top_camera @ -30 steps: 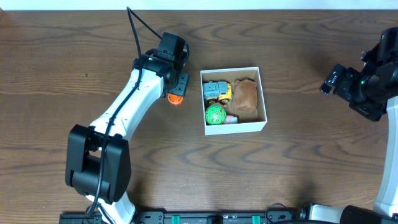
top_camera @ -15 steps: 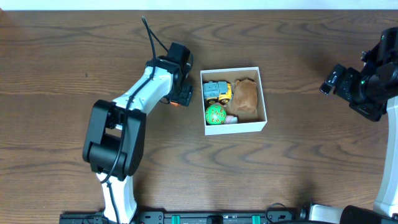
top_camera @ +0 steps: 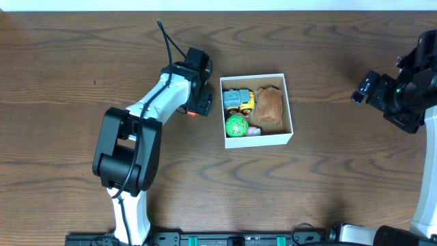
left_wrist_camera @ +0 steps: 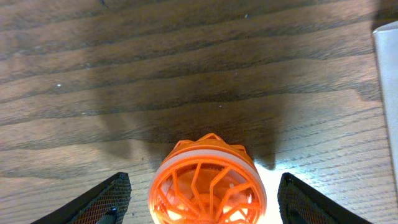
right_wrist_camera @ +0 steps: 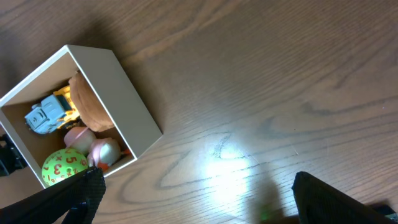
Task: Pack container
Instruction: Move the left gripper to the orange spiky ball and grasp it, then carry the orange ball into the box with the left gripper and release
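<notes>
The container (top_camera: 257, 140) is a white-walled square box at the table's middle, also in the right wrist view (right_wrist_camera: 127, 102). It holds a blue and yellow toy truck (top_camera: 238, 101), a brown plush (top_camera: 270, 107), a green ball (top_camera: 237, 126) and a small pink toy (top_camera: 253, 130). An orange lattice ball (left_wrist_camera: 208, 185) lies on the table just left of the box. My left gripper (left_wrist_camera: 202, 202) is open, its fingers on either side of the orange ball with gaps. In the overhead view my left gripper (top_camera: 198, 104) hides most of the ball. My right gripper (right_wrist_camera: 199, 199) is open and empty, far right.
The box's left wall (left_wrist_camera: 387, 74) stands close to the right of my left gripper. The wooden table (top_camera: 328, 191) surrounds the box. My right arm (top_camera: 399, 96) hovers at the right edge.
My left gripper moved down over the orange ball a second ago, and has barely shifted since. The right arm has not moved.
</notes>
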`<state>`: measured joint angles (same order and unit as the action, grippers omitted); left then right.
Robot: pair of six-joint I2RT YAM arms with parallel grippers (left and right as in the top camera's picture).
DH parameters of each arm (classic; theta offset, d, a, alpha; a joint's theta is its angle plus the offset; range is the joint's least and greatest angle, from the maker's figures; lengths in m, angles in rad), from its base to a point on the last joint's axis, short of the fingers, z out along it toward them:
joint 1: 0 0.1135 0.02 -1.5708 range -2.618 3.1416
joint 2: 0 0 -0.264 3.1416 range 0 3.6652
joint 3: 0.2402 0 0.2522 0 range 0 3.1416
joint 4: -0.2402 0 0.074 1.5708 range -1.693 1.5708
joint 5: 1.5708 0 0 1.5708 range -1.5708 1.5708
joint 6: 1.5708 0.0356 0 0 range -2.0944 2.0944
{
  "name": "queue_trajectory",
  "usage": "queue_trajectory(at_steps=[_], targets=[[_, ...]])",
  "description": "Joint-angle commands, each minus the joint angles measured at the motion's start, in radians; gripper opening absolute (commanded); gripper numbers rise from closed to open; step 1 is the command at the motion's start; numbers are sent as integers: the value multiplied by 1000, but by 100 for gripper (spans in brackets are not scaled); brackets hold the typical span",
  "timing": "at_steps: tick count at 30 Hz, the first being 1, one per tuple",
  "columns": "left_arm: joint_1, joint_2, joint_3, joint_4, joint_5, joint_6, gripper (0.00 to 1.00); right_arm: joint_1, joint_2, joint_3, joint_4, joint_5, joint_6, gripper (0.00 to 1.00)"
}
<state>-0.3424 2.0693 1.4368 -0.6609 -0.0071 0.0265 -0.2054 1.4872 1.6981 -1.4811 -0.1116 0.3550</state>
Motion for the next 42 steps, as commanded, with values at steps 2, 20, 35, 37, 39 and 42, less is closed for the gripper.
queue_trajectory(at_steps=[2, 20, 35, 37, 39, 42], targets=[[5, 23, -2, -3, -2, -1, 76, -3, -19, 0, -4, 10, -15, 99], [5, 23, -3, -14, -2, -1, 54, -3, -19, 0, -16, 10, -15, 99], [5, -164, 27, -140, -117, 7, 49, -3, -19, 0, -14, 10, -15, 99], [2, -230, 27, -164, -116, 7, 49, -3, -19, 0, -14, 10, -16, 99], [-8, -294, 27, -188, -112, 6, 49, -3, -19, 0, -14, 10, -15, 99], [-40, -385, 27, -211, -50, 6, 48, -3, -19, 0, -11, 10, -15, 99]])
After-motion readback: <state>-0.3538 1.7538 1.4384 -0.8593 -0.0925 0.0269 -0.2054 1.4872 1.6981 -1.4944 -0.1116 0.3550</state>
